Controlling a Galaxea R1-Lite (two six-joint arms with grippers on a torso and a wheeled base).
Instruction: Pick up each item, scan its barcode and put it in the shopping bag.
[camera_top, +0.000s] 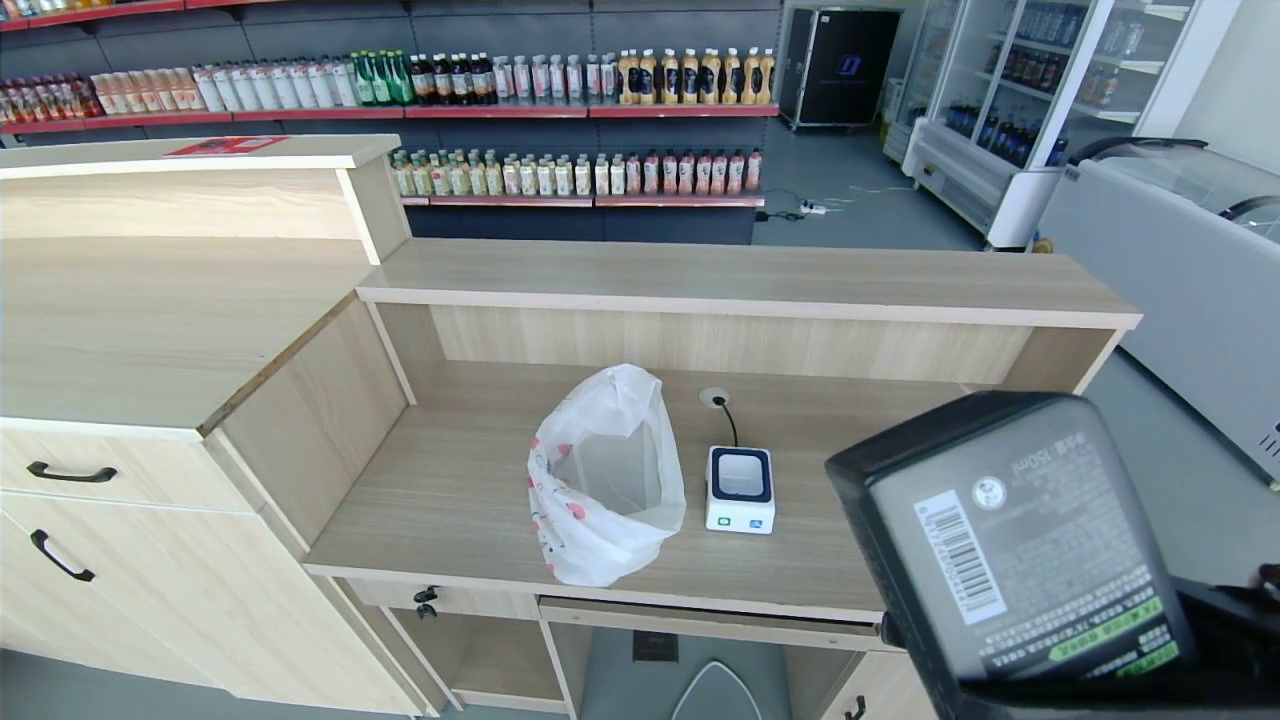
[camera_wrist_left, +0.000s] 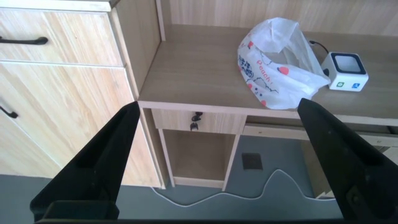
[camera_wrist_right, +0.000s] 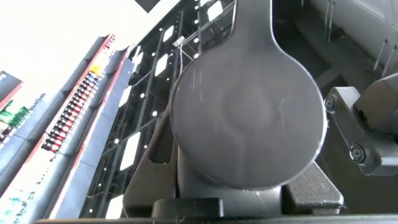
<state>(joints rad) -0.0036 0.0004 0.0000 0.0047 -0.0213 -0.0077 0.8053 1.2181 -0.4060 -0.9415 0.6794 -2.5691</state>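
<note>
The left gripper (camera_wrist_left: 217, 104) hangs wide open and empty off the near left of the bench (camera_top: 450, 500). Mid-bench the shopping bag (camera_top: 605, 480) stands mouth-up, ready for loading, with the scanner (camera_top: 740, 488) just beside it on the right. At the near right, the right gripper (camera_wrist_right: 239, 180) clamps the dark bottle (camera_top: 1010, 540), barcode upward, with open room above the scanner.

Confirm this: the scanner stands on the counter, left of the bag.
Not quite. The scanner stands on the counter, but right of the bag, not left. The head view shows it.
</note>
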